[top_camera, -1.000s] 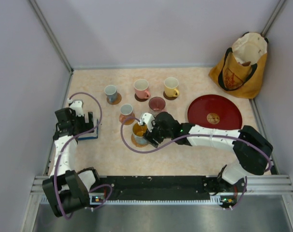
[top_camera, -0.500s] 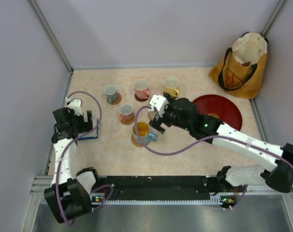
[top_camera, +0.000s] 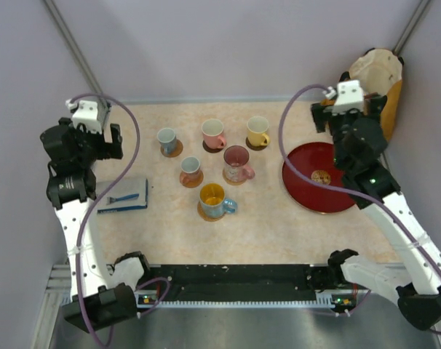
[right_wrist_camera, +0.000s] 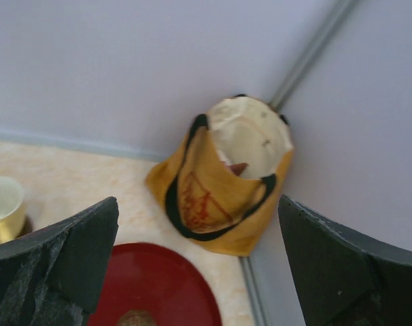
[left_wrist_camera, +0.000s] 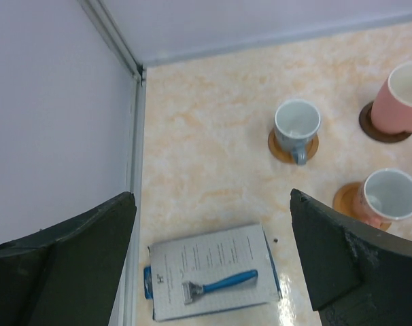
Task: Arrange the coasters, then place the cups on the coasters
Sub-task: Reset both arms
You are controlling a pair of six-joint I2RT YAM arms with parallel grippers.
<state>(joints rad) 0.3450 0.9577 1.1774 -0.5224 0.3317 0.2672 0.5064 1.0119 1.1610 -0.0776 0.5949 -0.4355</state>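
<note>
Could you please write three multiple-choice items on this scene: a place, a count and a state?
1. Where does the blue-handled razor lie? A) inside a cup B) on the white printed card C) under a cup
2. How many small handled cups are there? A) six B) four C) three
3. How are the left gripper and right gripper? A) both shut B) one shut C) both open, empty
Key: 1B, it rests on the card; 2A, the top view shows six; 3C, wide jaws hold nothing.
</note>
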